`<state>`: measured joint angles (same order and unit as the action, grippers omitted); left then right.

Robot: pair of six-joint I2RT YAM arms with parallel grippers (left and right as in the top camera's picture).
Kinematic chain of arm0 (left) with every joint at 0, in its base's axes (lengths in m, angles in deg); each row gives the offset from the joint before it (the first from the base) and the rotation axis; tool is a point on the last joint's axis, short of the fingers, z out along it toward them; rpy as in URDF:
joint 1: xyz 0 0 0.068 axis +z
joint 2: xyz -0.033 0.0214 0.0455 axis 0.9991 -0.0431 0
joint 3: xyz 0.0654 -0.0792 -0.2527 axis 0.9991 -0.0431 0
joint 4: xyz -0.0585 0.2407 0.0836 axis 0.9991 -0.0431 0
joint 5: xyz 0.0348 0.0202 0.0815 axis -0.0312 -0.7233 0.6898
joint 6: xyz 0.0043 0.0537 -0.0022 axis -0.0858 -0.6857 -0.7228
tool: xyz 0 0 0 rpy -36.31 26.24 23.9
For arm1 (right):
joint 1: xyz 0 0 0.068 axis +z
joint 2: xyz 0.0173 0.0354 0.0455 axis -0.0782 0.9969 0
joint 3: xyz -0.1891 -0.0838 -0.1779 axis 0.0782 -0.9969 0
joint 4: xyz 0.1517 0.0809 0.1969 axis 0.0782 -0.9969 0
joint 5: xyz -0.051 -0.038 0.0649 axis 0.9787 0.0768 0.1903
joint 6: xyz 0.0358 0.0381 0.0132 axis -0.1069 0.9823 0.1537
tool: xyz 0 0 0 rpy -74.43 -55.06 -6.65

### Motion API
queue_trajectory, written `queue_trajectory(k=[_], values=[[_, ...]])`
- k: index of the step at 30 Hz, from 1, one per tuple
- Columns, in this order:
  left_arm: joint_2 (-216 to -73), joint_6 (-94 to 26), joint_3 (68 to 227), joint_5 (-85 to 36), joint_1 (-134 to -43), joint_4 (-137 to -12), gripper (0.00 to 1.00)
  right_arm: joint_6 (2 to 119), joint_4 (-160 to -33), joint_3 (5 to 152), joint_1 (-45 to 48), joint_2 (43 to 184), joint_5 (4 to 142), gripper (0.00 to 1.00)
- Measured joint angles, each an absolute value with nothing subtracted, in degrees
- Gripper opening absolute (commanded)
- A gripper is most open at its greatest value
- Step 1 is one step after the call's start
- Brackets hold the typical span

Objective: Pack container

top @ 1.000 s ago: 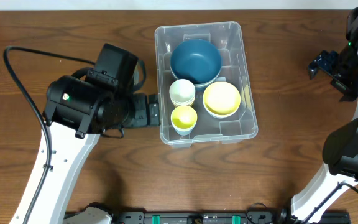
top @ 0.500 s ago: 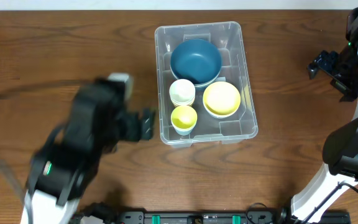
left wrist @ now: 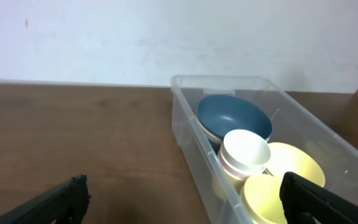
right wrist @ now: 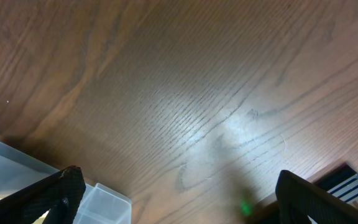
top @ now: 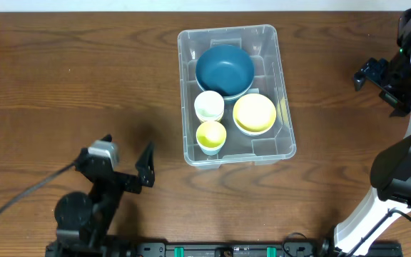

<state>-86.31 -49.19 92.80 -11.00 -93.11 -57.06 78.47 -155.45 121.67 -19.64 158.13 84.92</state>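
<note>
Wide-open left gripper (top: 127,151) sits at the near-left of the dark brown wooden table (top: 63,64), black fingers (top: 146,165) spread w/ nothing btwn them, so it grips nothing, and it is well apart from everything else. Its wrist cam looks across bare wood toward the large clear plastic rectangular container (top: 228,30), w/ a plain white wall (left wrist: 166,37) beyond the table's far edge. That container stands upright approx mid-table, a bit right of centre and toward the far side, long sides running near-far, nothing touching its outside. Inside: a round dark blue bowl (top: 224,69) fills the far end. A small white cup (top: 209,106) is just near of it on the left side. A small yellow cup (top: 210,134) is nearer again, right beside the white one. A wider yellow bowl (top: 254,113) sits to the right of both cups. All four are upright, openings up. The right gripper (top: 379,82) hangs at the far right of the table, jaws likewise spread wide and empty, well apart from the container. Its wrist cam shows mostly wood grain, plus one container corner at lower left.
</note>
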Motion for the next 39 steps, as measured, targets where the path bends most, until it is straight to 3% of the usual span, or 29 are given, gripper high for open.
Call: queue_trajectory(k=[15, 39], values=[[-76.9, -63.0, 77.4, -13.4, -90.1, -56.4, 0.98, 78.5, -155.5, 121.7, -19.6, 158.1, 84.9, 0.99], [-73.8, -65.0, 72.7, -13.2, -89.1, -50.6, 0.98, 78.5, -155.5, 121.7, -19.6, 158.1, 84.9, 0.99]])
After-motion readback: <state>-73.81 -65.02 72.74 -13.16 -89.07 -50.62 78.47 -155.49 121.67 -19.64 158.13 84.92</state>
